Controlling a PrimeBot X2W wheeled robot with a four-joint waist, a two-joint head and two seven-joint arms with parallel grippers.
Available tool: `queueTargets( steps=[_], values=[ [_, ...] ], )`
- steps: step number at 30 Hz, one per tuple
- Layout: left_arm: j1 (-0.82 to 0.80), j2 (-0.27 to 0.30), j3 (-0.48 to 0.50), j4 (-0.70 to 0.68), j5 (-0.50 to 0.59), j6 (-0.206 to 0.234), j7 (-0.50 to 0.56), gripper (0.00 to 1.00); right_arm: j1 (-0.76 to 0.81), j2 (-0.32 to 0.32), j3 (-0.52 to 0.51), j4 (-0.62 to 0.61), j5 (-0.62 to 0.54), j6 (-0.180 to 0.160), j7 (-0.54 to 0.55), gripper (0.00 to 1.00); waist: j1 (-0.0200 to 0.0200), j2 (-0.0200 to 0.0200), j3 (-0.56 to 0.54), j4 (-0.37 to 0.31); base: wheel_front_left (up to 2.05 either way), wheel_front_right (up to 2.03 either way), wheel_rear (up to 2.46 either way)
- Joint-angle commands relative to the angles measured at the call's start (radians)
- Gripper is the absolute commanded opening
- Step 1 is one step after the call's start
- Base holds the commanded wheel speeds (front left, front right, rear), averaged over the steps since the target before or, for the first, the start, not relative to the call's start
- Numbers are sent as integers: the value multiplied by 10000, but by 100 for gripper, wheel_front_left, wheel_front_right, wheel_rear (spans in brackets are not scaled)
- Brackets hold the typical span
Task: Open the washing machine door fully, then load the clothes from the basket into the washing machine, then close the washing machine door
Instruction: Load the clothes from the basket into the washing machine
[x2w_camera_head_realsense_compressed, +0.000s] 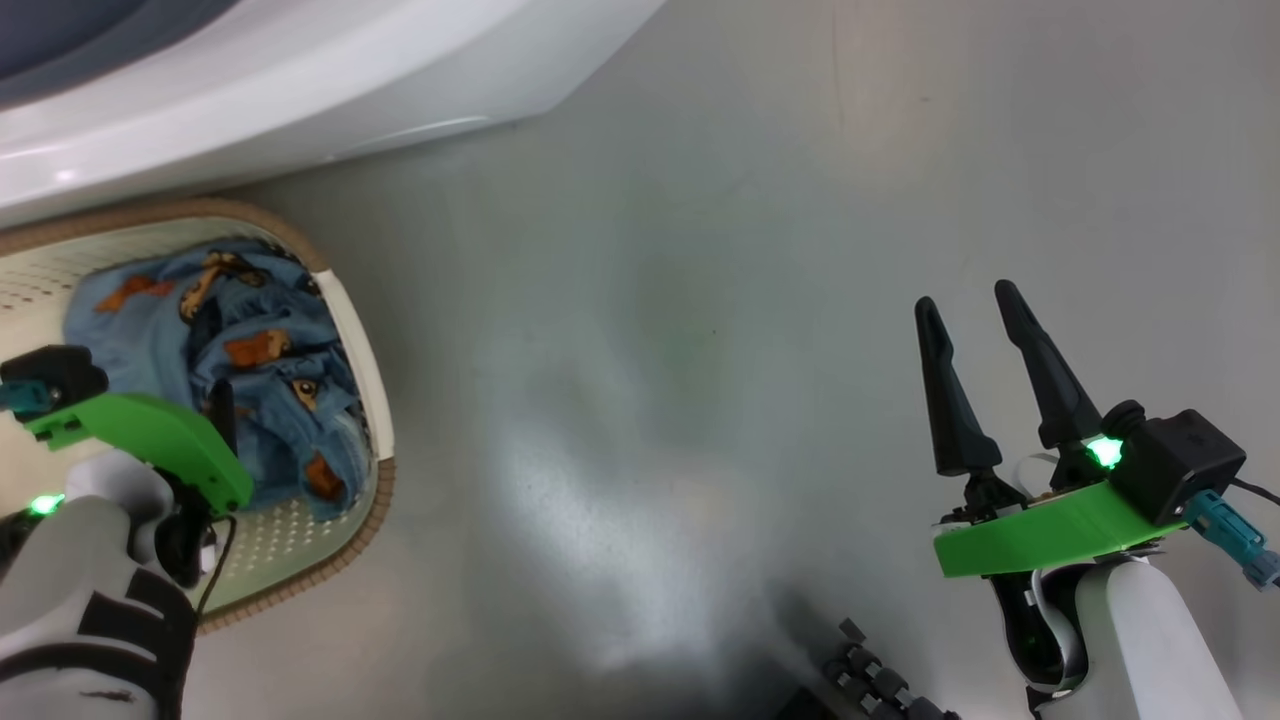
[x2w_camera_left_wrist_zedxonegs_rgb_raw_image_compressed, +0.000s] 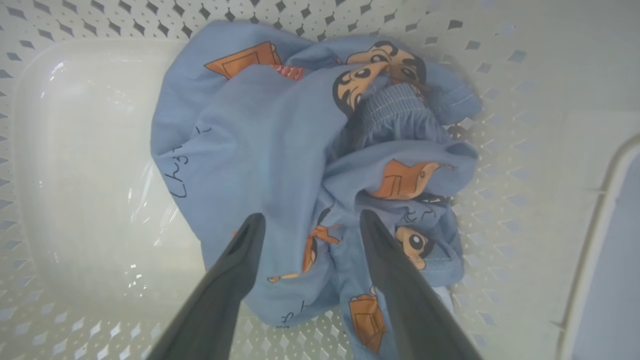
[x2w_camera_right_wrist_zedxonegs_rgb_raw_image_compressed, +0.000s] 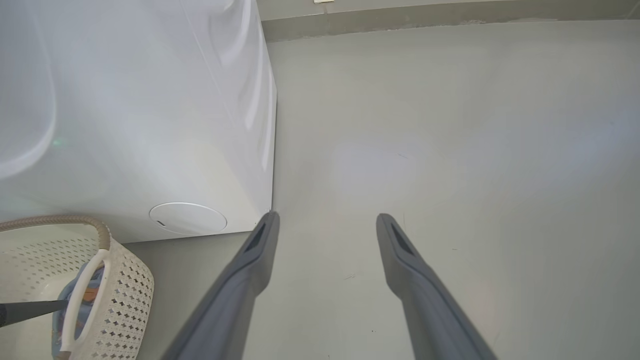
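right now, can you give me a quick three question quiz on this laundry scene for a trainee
1. True or false: the left gripper is shut on the light blue fabric clothes printed with orange-brown figures.
2. The clothes lie in: A) the small cream perforated plastic basket; B) a steel drum; C) a wooden drawer.
3. Fill in: the right gripper hovers open over the smooth grey ____.

Key: 1 false, its jaws stand open above the clothes; 2 A; 3 floor.
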Motion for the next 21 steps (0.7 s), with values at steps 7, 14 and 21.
queueTargets(
  steps=[7,14,21],
  values=[
    [-450,573,-15,538,30,-65,-42,100,15,-91,12,-370,229,14,-48,100,-1,0,483,-320,0,0,0],
    [-859,735,-135,812,117,155,-135,100,63,-91,-111,-484,324,14,-48,100,-1,0,870,-485,0,0,0],
    [-1139,651,-495,961,403,363,-276,100,41,-91,-224,-522,420,14,-48,100,-1,0,1058,-530,0,0,0]
  ],
)
